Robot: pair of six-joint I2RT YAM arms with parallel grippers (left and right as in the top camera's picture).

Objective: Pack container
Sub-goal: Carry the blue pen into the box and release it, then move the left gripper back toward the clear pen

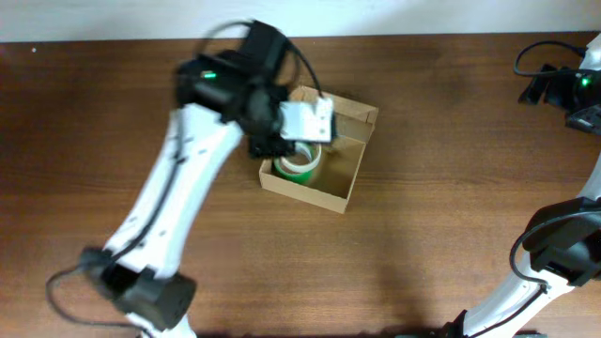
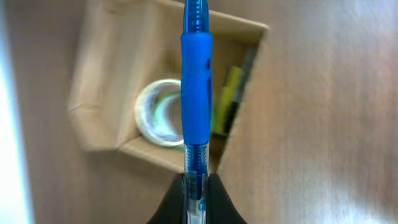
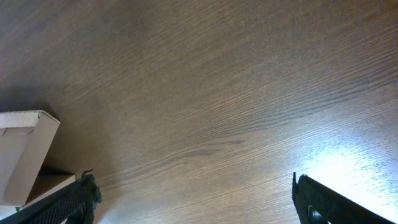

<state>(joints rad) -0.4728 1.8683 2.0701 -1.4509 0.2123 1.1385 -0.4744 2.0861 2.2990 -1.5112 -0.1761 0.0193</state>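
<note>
The container (image 1: pixel 349 184) is a small tan cardboard box, open, at the table's middle. It also shows in the left wrist view (image 2: pixel 99 93). Inside lie a roll of tape (image 1: pixel 299 166) with a green core and a yellow-and-dark marker (image 2: pixel 229 102). The tape roll also shows in the left wrist view (image 2: pixel 158 112). My left gripper (image 2: pixel 198 186) is shut on a blue pen (image 2: pixel 196 81) and holds it above the box's opening. My right gripper (image 3: pixel 193 199) is open and empty over bare wood; its arm is at the far right (image 1: pixel 573 89).
A white box flap (image 3: pixel 22 149) shows at the left edge of the right wrist view. The brown wooden table (image 1: pixel 451 235) spreads all around the container.
</note>
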